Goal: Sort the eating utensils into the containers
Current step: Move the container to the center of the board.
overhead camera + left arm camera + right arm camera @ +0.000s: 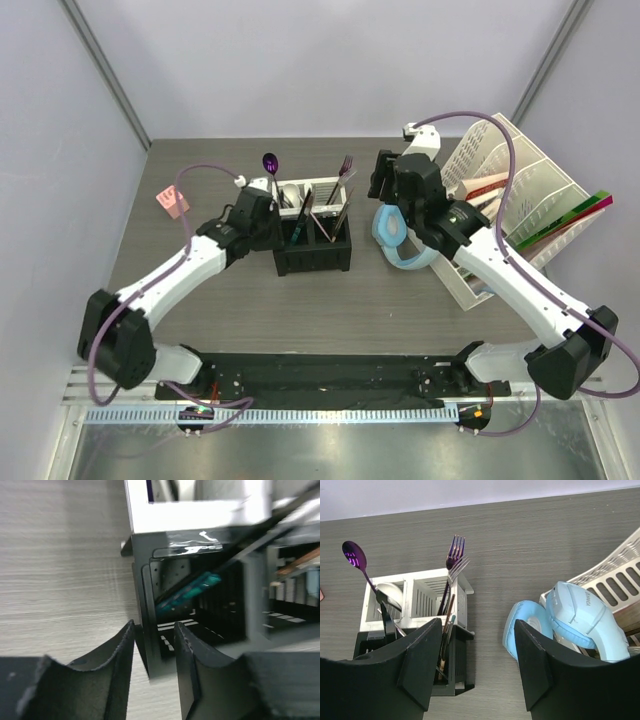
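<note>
Top external: high at the near edge, looked down over the table (pixel 330 310).
Left wrist: close against black caddy (pixel 145 580), side-on.
Right wrist: farther, looked down.
Shared: black caddy.

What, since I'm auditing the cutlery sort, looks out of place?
Light blue headphones rest against the white rack, and a pink block sits alone by the table's left edge; neither is cutlery.

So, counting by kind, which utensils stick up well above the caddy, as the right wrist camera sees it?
Spoons: 1, the purple spoon
Forks: 2, the purple fork and a paler fork just below it
Total: 3, all standing in the caddy
</note>
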`<state>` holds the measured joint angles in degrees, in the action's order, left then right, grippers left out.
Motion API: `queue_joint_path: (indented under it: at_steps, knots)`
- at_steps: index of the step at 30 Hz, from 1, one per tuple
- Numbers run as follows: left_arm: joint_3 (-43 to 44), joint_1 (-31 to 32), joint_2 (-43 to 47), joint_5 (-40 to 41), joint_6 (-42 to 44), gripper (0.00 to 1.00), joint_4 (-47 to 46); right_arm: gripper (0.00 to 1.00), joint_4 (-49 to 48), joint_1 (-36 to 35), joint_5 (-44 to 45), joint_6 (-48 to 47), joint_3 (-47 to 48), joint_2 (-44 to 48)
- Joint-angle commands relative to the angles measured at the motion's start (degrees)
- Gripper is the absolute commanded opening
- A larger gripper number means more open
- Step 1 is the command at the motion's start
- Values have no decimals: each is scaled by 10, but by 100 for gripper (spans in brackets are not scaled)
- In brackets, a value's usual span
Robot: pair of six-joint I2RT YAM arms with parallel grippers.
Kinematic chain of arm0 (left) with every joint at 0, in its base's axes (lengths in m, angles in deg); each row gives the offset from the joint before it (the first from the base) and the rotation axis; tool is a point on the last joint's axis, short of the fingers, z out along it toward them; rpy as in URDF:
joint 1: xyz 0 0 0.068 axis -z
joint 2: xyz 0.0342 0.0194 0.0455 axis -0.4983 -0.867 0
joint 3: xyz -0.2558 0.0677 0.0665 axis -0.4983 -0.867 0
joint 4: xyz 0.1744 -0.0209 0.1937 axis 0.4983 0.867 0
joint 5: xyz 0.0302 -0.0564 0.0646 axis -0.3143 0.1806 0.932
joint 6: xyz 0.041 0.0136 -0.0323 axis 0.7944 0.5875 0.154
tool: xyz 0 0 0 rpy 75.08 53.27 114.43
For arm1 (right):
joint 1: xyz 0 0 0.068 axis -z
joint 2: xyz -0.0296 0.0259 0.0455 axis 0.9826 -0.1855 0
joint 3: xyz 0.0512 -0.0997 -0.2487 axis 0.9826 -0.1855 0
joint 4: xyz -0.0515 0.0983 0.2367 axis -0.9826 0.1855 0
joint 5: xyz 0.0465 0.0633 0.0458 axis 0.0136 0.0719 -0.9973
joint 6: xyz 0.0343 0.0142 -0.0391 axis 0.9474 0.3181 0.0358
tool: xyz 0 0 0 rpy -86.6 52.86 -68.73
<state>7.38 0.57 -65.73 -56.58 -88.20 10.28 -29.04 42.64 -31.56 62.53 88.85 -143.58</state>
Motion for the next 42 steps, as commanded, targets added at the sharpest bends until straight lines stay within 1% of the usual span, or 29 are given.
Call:
queue_joint_path:
  at_steps: [1, 3, 5, 7, 10, 12, 15, 16, 19, 22, 26, 28, 33, 35, 38, 40, 42]
  knots:
    - [49, 6, 74, 62, -12, 40, 38, 65, 0, 1, -22, 3, 36, -10]
    - [72, 1, 91, 111, -4, 46, 58, 65, 0, 1, -25, 5, 32, -12]
    - [103, -15, 100, 123, 0, 49, 82, 65, 2, 1, -31, 5, 33, -12]
    - [132, -28, 102, 126, -1, 49, 102, 65, 7, 1, -34, 4, 36, -14]
    - [141, -39, 110, 127, 1, 50, 121, 65, 12, 3, -35, 12, 41, -18]
    - [133, -38, 118, 129, -7, 50, 128, 65, 14, 5, -42, 14, 44, -21]
    - [103, -38, 130, 125, -45, 50, 137, 65, 16, 6, -51, 13, 44, -23]
    - [90, -39, 138, 122, -70, 50, 141, 65, 19, 5, -51, 14, 44, -22]
    - [83, -39, 147, 109, -99, 48, 167, 65, 25, 8, -58, 17, 48, -18]
    - [62, -39, 167, 97, -117, 48, 162, 65, 26, 11, -59, 15, 47, -20]
    - [28, -39, 190, 98, -144, 48, 156, 65, 32, 37, -73, 27, 46, -32]
    - [18, -39, 202, 104, -157, 48, 166, 65, 32, 53, -64, 19, 55, -35]
    - [30, -40, 230, 141, -160, 51, 204, 66, 37, 104, -18, 23, 92, -37]
    - [34, -41, 236, 157, -157, 53, 213, 66, 37, 125, -6, 27, 91, -36]
    - [33, -45, 241, 152, -154, 55, 212, 66, 36, 137, 13, 27, 71, -29]
    - [39, -51, 235, 138, -151, 55, 208, 66, 38, 147, -1, 36, 64, -22]
    - [49, -51, 220, 128, -141, 55, 206, 66, 39, 157, -37, 48, 56, -22]
